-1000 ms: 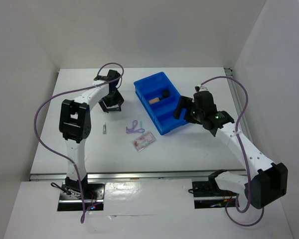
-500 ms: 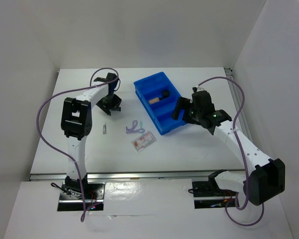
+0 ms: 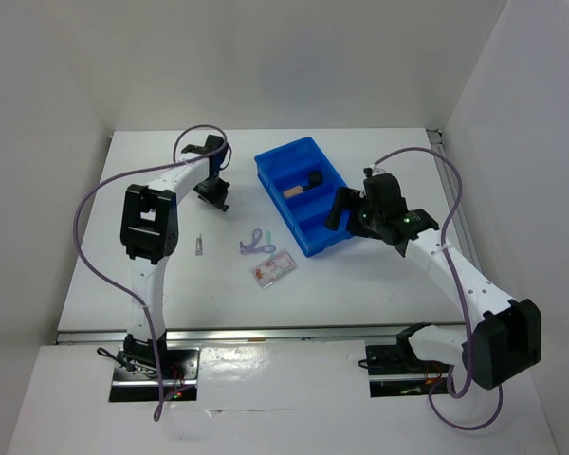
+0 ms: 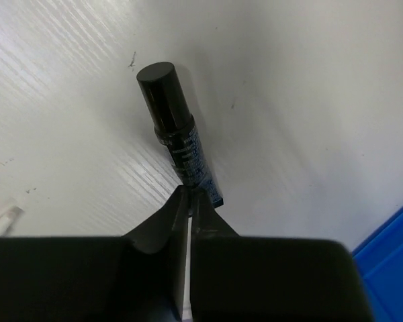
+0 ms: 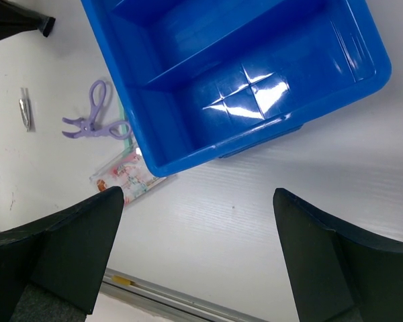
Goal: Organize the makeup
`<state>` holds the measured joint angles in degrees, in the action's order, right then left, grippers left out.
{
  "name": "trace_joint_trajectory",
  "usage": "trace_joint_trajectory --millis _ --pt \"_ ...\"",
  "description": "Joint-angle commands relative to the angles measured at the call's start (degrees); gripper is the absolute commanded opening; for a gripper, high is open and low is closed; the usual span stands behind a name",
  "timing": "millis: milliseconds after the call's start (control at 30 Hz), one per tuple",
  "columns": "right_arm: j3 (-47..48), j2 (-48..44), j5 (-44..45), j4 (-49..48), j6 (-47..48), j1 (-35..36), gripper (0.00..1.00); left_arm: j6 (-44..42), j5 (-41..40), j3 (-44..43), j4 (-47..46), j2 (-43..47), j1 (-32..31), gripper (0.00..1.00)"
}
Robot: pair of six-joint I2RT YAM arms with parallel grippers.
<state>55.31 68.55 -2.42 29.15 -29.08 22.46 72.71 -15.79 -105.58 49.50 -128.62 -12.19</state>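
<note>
The slim black tube [image 4: 174, 127] lies on the white table, its cap pointing away from the left wrist camera. My left gripper [image 4: 190, 194] [image 3: 213, 192] has its jaws nearly together, holding nothing, by the tube's near end, left of the blue tray [image 3: 308, 142]. A beige black-capped bottle [image 3: 302, 187] lies in the tray's far compartment. The lilac looped tool [image 3: 254, 241] [image 5: 94, 117], the clear pink-red packet [image 3: 272, 269] [image 5: 124, 176] and the tiny silver piece [image 3: 198, 246] [image 5: 25, 113] lie on the table. My right gripper [image 5: 198, 193] [image 3: 346, 209] hangs wide open at the tray's right side, holding nothing.
The blue tray [image 5: 383, 67] has several compartments; the two near ones in the right wrist view hold nothing. White walls close the table at the back and both sides. A metal rail [image 3: 284, 332] runs along the near edge.
My left gripper has closed from open beside the black tube's end and shifted slightly toward the back. The right arm has edged a little left, still open.
</note>
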Motion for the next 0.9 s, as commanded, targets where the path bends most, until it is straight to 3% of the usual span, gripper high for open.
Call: trace_joint_trajectory --millis 0,67,333,433,700,867 --pt "-0.4 0.1 -0.8 -2.9 0.6 -0.3 1.00 -3.1 -2.7 0.1 1.5 -1.6 0.3 0.10" --pt "-0.4 0.1 -0.8 -2.9 0.6 -0.3 1.00 -5.4 -3.3 0.1 1.5 0.0 0.3 0.00" --pt "-0.4 0.6 -0.8 -2.9 0.6 -0.3 1.00 -20.7 -5.8 -1.8 -3.4 9.0 -2.8 0.00" --pt "-0.4 0.6 -0.8 -2.9 0.6 -0.3 1.00 -28.5 -2.8 -5.2 -5.5 9.7 -4.0 0.00" --pt "0.2 0.6 -0.2 -2.3 0.6 -0.3 1.00 -50.5 2.1 -24.3 -7.7 1.1 -12.5 0.00" --pt "0.2 0.1 0.5 -1.8 0.1 -0.3 1.00 -55.5 7.5 -25.9 -17.0 -2.8 -13.7 0.00"
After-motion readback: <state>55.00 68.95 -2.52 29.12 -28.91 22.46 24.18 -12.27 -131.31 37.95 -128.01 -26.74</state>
